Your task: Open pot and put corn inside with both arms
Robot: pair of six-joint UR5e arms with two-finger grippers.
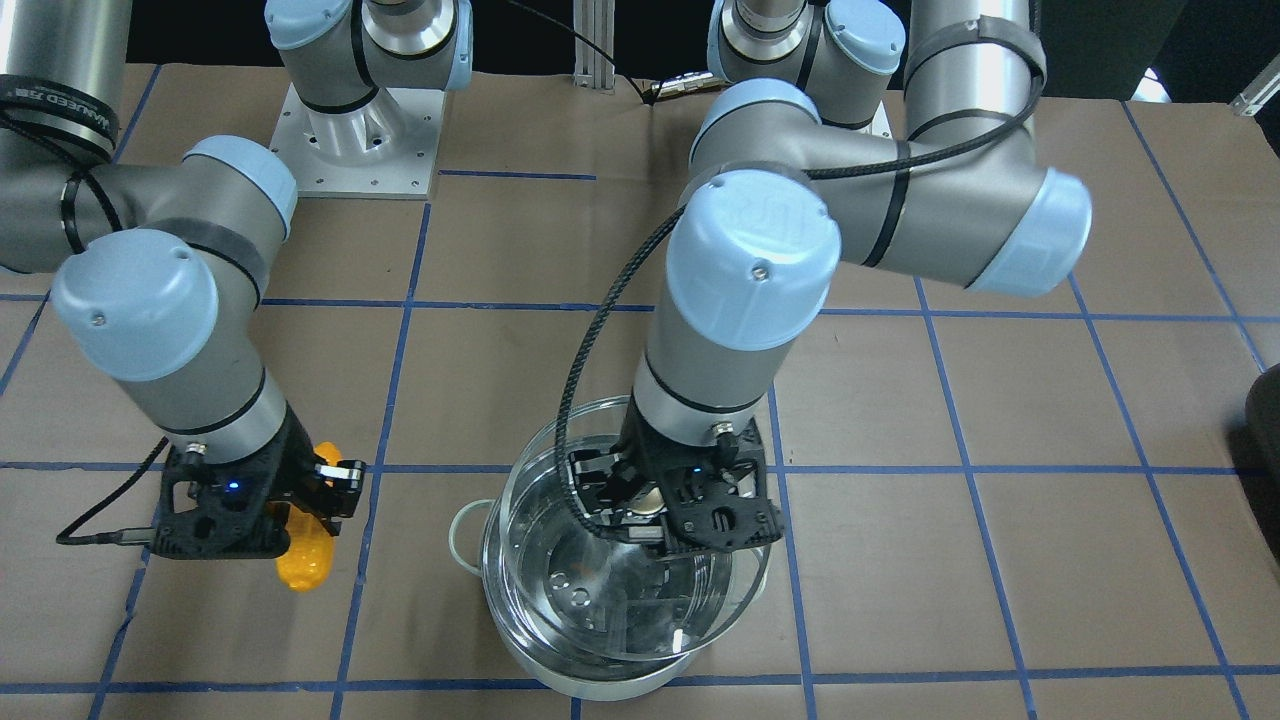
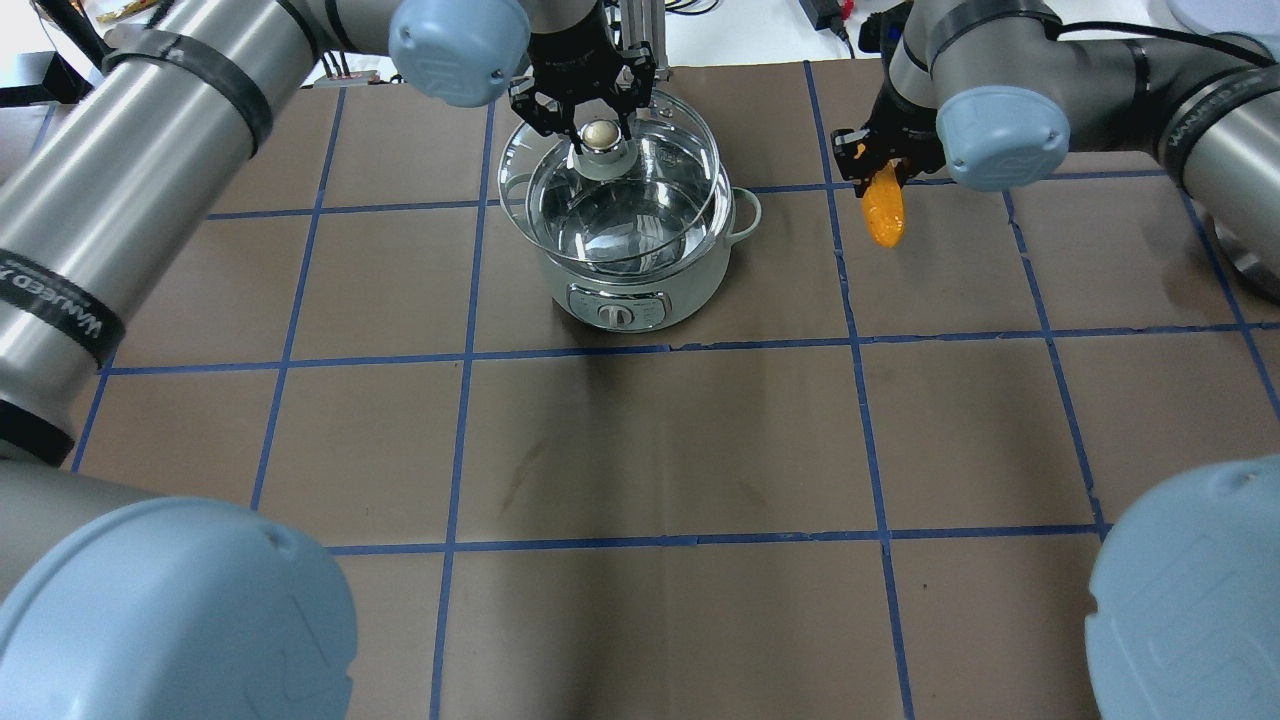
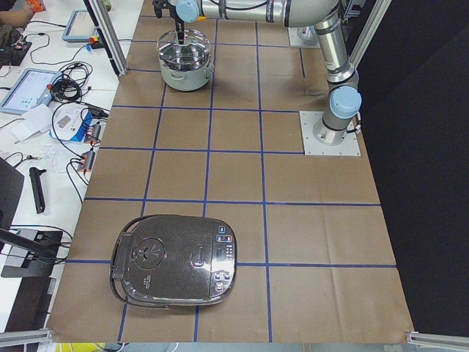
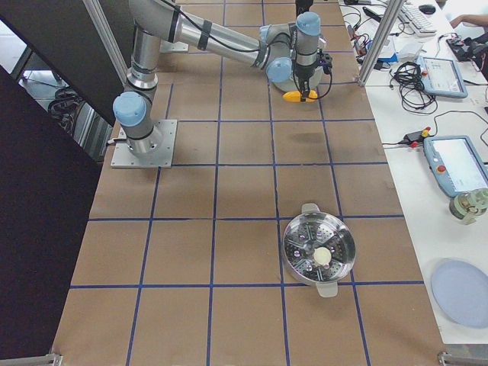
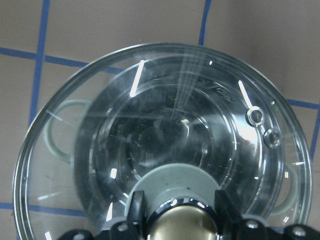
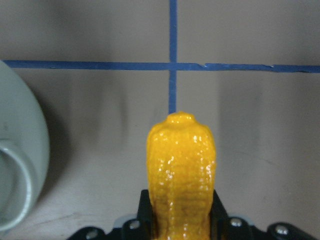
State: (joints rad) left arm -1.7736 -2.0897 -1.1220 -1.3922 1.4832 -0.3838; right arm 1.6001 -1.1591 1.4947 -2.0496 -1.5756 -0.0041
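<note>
The mint-white pot (image 2: 620, 305) stands at the far middle of the table, and its wall shows in the front view (image 1: 600, 685). My left gripper (image 2: 598, 135) is shut on the metal knob of the glass lid (image 2: 690, 130) and holds the lid raised and tilted just above the pot. The left wrist view looks through the lid (image 5: 165, 125) into the shiny steel inside. My right gripper (image 2: 880, 165) is shut on the yellow-orange corn (image 2: 884, 210) and holds it off the table, to the right of the pot. The right wrist view shows the corn (image 6: 181, 170) beside a pot handle (image 6: 15, 175).
The brown table (image 2: 660, 440) has a blue tape grid. A black rice cooker (image 3: 176, 257) lies at the near end in the exterior left view. A steel steamer pan (image 4: 319, 252) sits in the exterior right view. Cables and tablets lie on the side benches.
</note>
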